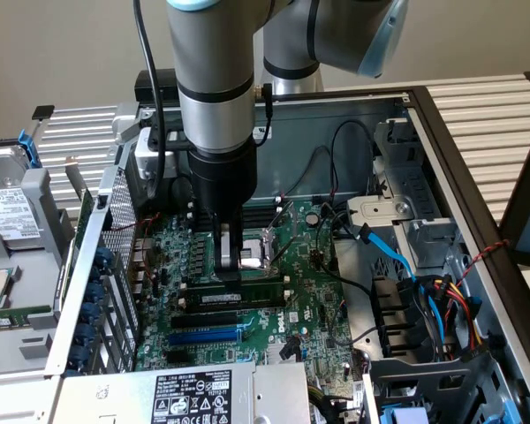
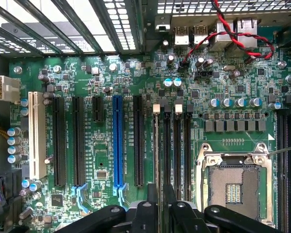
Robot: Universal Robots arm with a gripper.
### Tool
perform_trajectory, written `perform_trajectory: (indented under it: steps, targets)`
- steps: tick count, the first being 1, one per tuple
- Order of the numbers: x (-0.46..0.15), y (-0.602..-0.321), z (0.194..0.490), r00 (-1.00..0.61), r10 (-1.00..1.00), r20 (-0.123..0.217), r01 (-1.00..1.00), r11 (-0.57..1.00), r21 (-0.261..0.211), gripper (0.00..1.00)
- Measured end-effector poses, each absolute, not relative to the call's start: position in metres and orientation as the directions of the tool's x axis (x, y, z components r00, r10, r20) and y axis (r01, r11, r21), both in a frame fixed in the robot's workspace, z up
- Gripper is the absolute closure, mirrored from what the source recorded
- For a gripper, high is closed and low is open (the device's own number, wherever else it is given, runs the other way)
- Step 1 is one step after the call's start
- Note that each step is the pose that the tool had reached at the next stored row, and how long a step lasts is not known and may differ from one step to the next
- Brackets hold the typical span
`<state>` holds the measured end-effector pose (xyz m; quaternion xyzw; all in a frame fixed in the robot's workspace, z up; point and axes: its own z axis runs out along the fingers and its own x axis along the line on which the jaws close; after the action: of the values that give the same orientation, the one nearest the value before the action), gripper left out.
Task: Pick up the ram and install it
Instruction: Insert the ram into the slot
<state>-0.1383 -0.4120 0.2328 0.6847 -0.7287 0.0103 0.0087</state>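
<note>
The ram (image 1: 247, 297) is a thin green stick with a white label, standing on edge in one of the long black slots on the motherboard (image 1: 314, 300). In the wrist view the ram (image 2: 156, 145) is seen edge-on in the slot beside the other memory slots (image 2: 177, 150), with white clips at the far end. My gripper (image 1: 231, 274) comes straight down over the middle of the stick. Its two black fingers (image 2: 152, 196) straddle the ram near its middle with a small gap between them, so the gripper (image 2: 161, 196) is open and holds nothing.
The bare CPU socket (image 2: 233, 187) with its metal frame lies right beside the memory slots. A blue expansion slot (image 2: 118, 141) and black slots run parallel on the other side. Loose blue and black cables (image 1: 393, 252) and a drive bay crowd the exterior view's right. Twisted red-black wire (image 2: 233, 39) crosses the port area.
</note>
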Motion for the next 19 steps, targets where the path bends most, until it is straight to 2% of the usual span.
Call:
perform_trajectory:
  steps: [19]
  targets:
    - [-0.1382, -0.412, 0.2366, -0.062, -0.998, 0.028, -0.998, 0.062, -0.003, 0.8]
